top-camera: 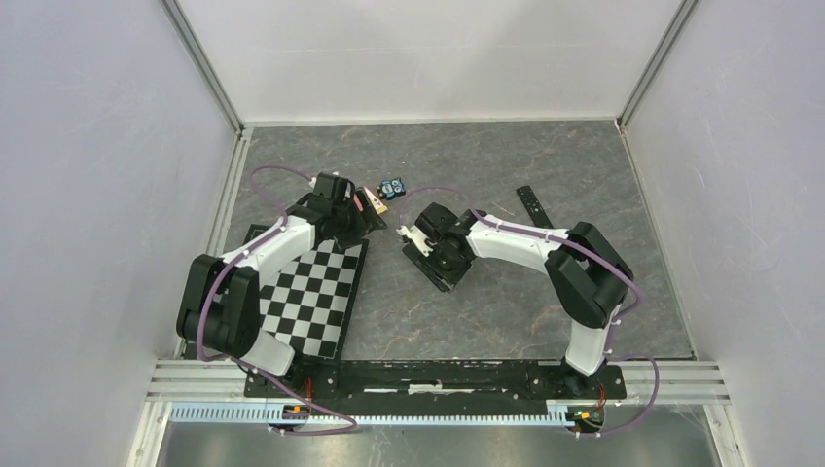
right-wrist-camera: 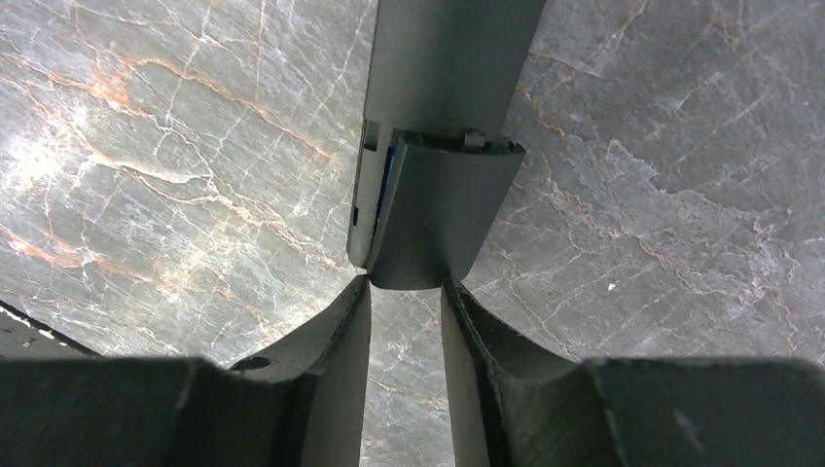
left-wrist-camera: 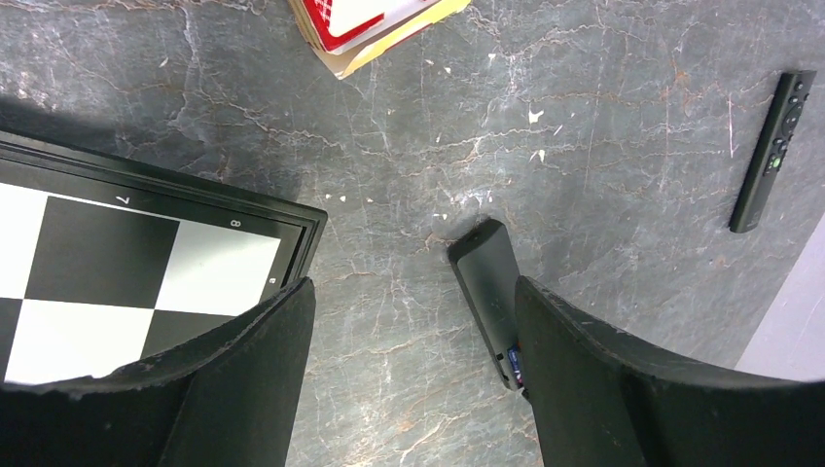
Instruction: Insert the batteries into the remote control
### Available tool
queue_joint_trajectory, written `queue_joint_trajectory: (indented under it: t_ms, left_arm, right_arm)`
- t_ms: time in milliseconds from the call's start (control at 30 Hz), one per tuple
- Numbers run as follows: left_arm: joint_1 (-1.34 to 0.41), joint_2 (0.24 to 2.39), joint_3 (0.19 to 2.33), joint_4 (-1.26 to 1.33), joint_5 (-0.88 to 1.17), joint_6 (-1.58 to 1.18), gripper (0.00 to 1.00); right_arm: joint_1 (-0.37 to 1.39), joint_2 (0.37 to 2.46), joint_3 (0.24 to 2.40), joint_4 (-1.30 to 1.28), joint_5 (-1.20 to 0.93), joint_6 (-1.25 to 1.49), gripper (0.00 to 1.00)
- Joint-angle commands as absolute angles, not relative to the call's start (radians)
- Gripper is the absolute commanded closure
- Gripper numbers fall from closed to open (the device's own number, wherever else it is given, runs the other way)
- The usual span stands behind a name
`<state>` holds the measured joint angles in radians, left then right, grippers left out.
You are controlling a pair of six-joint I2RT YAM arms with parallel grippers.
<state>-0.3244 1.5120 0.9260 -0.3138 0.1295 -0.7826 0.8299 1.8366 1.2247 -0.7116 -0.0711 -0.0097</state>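
remote control (right-wrist-camera: 449, 68) lies flat on the grey marbled worktop (right-wrist-camera: 165, 146), its near end right at the tips of the right tool (right-wrist-camera: 407, 297). that tool's jaws stand only a narrow gap apart, released, with bare worktop showing between them and nothing gripped; whether the tips touch the remote's end i cannot tell. just ahead of the tips the battery cover (right-wrist-camera: 438, 209) sits askew on the remote, not seated flush. in the slit along one side of it a blue battery (right-wrist-camera: 387, 180) shows inside the compartment.

the left tool (left-wrist-camera: 413, 292) hangs over the worktop with its jaws spread wide, released and gripping nothing. seen from its wrist, the same remote lies on the worktop between its fingers (left-wrist-camera: 593, 379), closer to one than the other. beside the tool is the corner of a black-framed chessboard (left-wrist-camera: 126, 253), and just beyond the tool a red and tan box (left-wrist-camera: 375, 29). a small blue-and-black gadget (top-camera: 392, 187) sits just past the box. a second remote (left-wrist-camera: 773, 151), slim and black, lies alone on the right side of the worktop, well apart from the rest.
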Motion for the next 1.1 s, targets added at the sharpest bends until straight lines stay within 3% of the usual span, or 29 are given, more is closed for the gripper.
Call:
queue_joint_trajectory:
  t_ms: [0,200,433,733,1067]
  left_arm:
    - [-0.318,1.484,0.925,-0.311,0.113,-0.762,0.19]
    - [-0.313,1.483,0.923,-0.311,0.110,-0.764,0.19]
    - [-0.309,1.477,0.919,-0.310,0.110,-0.765,0.19]
    - [-0.304,1.456,0.908,-0.306,0.108,-0.769,0.19]
    - [-0.302,1.449,0.910,-0.304,0.110,-0.765,0.18]
  right_arm:
    - [0.844,1.862,1.266,-0.721,-0.088,-0.034,0.63]
    - [0.847,1.846,1.275,-0.729,-0.099,-0.029,0.56]
    - [0.846,1.780,1.295,-0.724,-0.116,-0.016,0.33]
    - [0.824,1.768,1.215,-0.540,-0.078,0.142,0.15]
    - [0.824,1.831,1.197,-0.506,-0.081,0.149,0.13]
